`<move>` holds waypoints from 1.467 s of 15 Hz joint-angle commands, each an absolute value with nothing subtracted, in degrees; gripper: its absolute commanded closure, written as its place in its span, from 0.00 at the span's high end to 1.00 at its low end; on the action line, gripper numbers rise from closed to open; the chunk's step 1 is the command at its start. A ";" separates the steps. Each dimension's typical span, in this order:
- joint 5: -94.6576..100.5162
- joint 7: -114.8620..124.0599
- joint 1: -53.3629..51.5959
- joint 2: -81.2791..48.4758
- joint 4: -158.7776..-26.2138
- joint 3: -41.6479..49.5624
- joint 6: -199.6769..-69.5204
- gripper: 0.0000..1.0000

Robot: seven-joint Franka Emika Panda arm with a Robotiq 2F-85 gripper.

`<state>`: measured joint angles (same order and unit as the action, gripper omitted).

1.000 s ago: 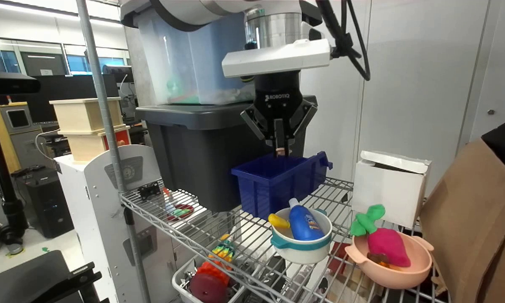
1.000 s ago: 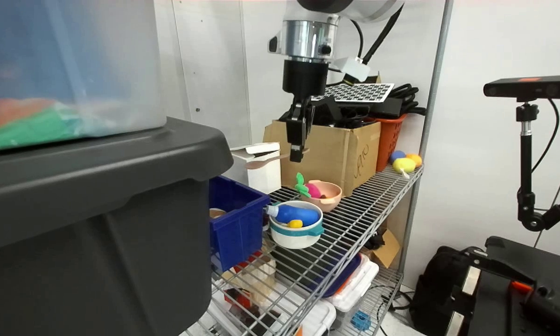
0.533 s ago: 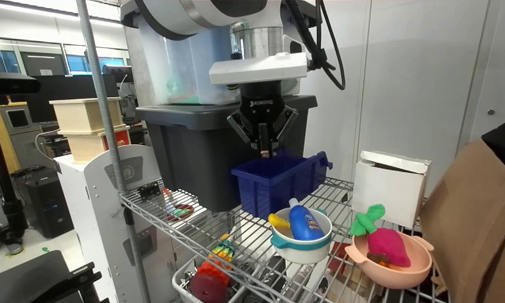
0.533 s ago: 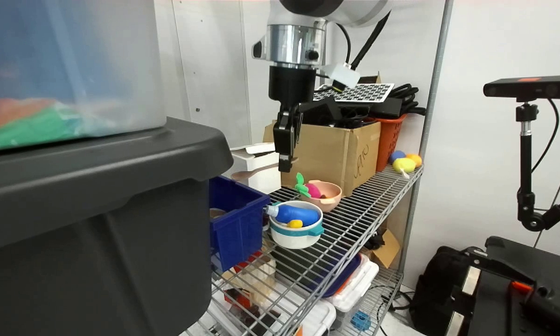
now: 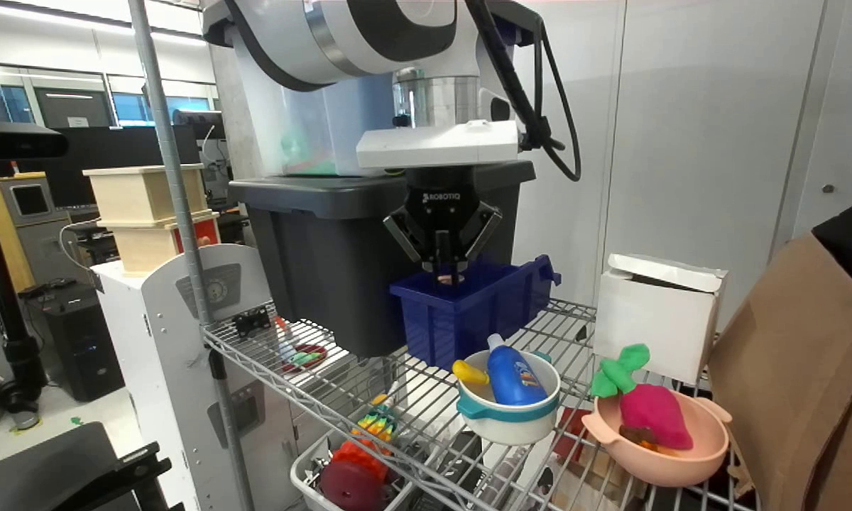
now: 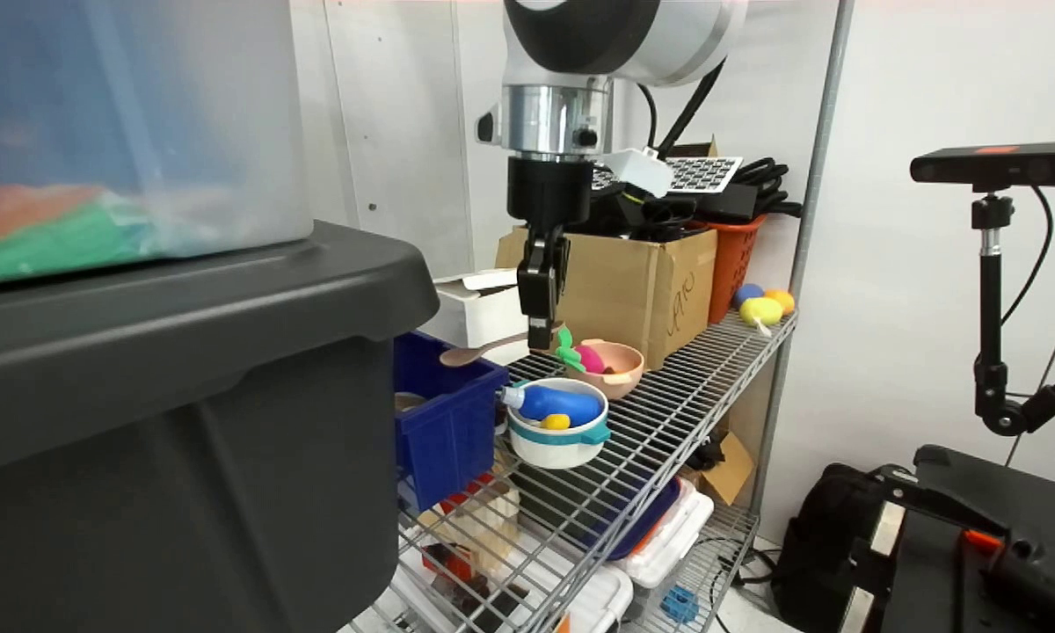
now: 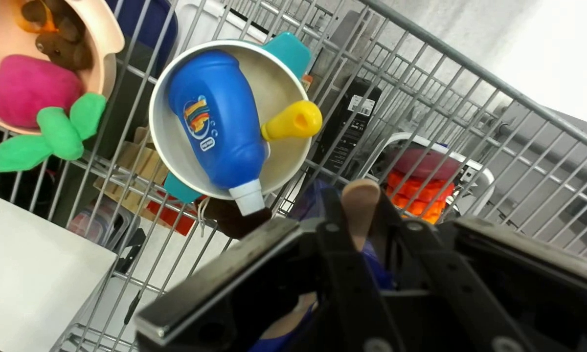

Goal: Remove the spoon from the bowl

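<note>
My gripper (image 5: 449, 279) is shut on the peach-brown spoon and holds it over the blue bin. In an exterior view the gripper (image 6: 541, 338) grips the spoon (image 6: 464, 356) by its handle, and the spoon's head points over the bin. In the wrist view the handle end of the spoon (image 7: 361, 200) shows between the fingers. The peach bowl (image 5: 664, 468) stands on the wire shelf apart from the gripper, with a pink and green plush and a brown thing in it. The bowl also shows in an exterior view (image 6: 617, 380) and the wrist view (image 7: 108, 29).
The blue bin (image 5: 433, 333) stands below the gripper, beside a large dark tote (image 5: 326, 270). A white-and-teal bowl (image 5: 511, 426) with a blue bottle (image 5: 515, 380) and a yellow piece stands in front of the bin. A white box (image 5: 653, 319) and cardboard box (image 6: 607, 264) are farther along.
In both exterior views my gripper has moved left with the spoon, then down toward the blue bin. The bowls and their contents have not moved.
</note>
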<state>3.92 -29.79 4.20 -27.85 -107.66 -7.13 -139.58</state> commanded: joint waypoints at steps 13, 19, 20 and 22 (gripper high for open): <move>5.24 -28.25 2.85 -33.49 -99.87 -6.42 -138.40 0.05; 6.54 -27.13 2.03 -35.18 -97.72 -6.26 -138.66 0.05; 6.61 -26.95 1.90 -35.16 -97.71 -6.27 -138.79 0.05; 6.49 -26.76 1.76 -34.89 -97.93 -6.35 -138.89 0.44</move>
